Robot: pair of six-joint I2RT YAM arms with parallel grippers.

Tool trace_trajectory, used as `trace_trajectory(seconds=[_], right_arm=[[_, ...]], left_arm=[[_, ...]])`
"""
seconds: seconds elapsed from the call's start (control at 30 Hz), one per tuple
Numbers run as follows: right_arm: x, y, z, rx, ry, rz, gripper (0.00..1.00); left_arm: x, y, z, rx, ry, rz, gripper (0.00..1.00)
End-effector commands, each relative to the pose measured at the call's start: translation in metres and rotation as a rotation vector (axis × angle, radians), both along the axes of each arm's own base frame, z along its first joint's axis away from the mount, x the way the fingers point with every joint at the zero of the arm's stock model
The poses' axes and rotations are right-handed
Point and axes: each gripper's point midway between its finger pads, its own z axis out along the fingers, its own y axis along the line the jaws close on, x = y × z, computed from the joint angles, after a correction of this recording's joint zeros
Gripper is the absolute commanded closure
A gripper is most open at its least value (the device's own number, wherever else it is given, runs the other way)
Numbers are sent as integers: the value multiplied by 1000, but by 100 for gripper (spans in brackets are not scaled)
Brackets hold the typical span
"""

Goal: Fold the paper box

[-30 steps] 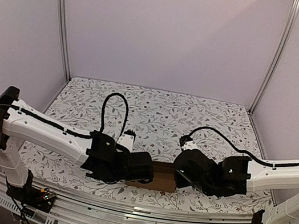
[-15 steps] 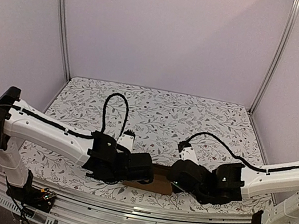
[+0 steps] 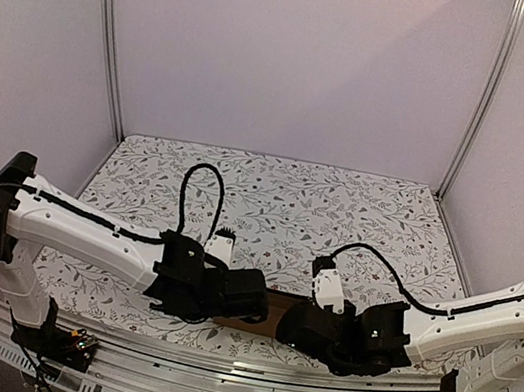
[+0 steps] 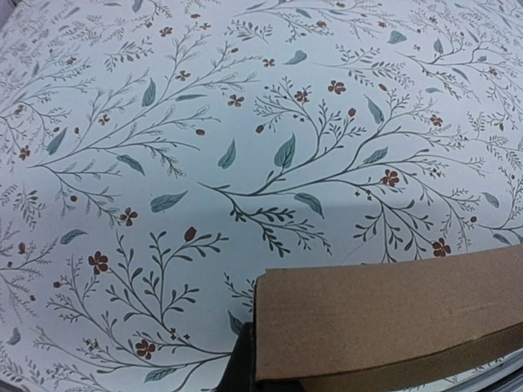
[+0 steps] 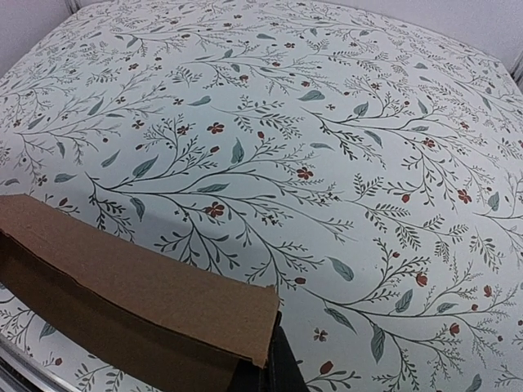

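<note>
Lower and nearer the front edge than a second ago sat the right gripper, crowding the box. That brown, creased box was at the table's near edge, between both grippers. One dark finger of the left gripper touched its corner, as did one right finger. Cardboard hid the rest, so I couldn't tell whether either pair of jaws was clamped.

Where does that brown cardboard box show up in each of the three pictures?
Top external: the paper box is a brown sliver low in the centre.
Left wrist: bottom right corner.
Right wrist: bottom left corner.
Shared landmark: the floral table cover beneath it.
</note>
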Motion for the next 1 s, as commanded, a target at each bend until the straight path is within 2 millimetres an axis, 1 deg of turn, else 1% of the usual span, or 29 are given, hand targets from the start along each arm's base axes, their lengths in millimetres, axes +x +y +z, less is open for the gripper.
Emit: trace_trajectory(seconds=[0.0, 0.13, 0.3, 0.43, 0.5, 0.63, 0.7, 0.83, 0.93, 0.97], right_arm=[[-16, 6, -25, -2, 60, 29, 100], [-17, 4, -32, 24, 74, 12, 100], [-19, 3, -37, 32, 83, -4, 100], [-22, 7, -38, 35, 84, 5, 100], [-22, 8, -34, 49, 82, 6, 99], [-21, 9, -21, 71, 69, 18, 83], [-21, 11, -14, 76, 61, 32, 72], [-22, 12, 5, 84, 54, 70, 59], [-25, 9, 16, 103, 60, 99, 48], [-26, 8, 23, 117, 62, 116, 45]], left_arm=[[-15, 0, -19, 23, 43, -17, 100], [-17, 4, -28, 26, 55, -4, 100], [-20, 4, -35, 2, 79, -5, 100], [-21, 4, -39, -18, 85, -7, 100], [-22, 3, -40, -24, 90, -7, 100], [-22, 2, -45, -20, 93, -4, 100], [-22, 3, -46, -17, 93, -2, 100], [-21, 5, -48, -8, 85, 5, 100], [-20, 4, -49, -2, 81, 5, 100], [-20, 3, -48, -1, 79, 3, 100]])
